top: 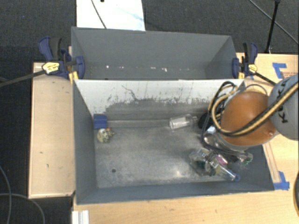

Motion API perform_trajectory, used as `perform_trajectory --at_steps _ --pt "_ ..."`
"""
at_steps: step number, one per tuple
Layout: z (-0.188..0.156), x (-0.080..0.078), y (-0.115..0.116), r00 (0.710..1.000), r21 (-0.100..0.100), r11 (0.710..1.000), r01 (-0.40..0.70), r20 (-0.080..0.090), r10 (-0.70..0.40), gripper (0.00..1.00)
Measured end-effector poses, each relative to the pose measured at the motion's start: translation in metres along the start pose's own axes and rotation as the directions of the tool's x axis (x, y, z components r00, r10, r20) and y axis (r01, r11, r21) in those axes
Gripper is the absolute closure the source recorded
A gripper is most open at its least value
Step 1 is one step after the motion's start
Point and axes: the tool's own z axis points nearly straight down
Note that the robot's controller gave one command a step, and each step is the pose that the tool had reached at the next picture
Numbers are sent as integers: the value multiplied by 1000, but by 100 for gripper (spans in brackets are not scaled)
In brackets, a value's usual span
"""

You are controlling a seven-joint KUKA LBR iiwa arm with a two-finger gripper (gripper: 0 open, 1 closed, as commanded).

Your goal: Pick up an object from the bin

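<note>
Small multicoloured heap (216, 164), near-right corner of bin (140, 174).

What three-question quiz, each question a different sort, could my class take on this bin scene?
1. True or false: the blue block lies at the left of the bin, near the back wall.
2. Fill in: the clear plastic tube lies along the foot of the ___ wall.
3. The gripper hangs over: A) the blue block; B) the heap of small things at the near right; C) the clear plastic tube.
Key: 1 true; 2 back; 3 B.
</note>
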Motion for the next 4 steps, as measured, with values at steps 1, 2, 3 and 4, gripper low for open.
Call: perform_trajectory --at_steps 1,2,3,4 --pt "-77 19 -70 879 10 879 478 -6 -478 100" --pt "-76 17 -67 880 5 880 475 -3 -475 0" --pt "-43 10 -85 801 9 801 598 -4 -598 0" --pt "-6 -23 -108 301 -1 301 954 11 -954 0"
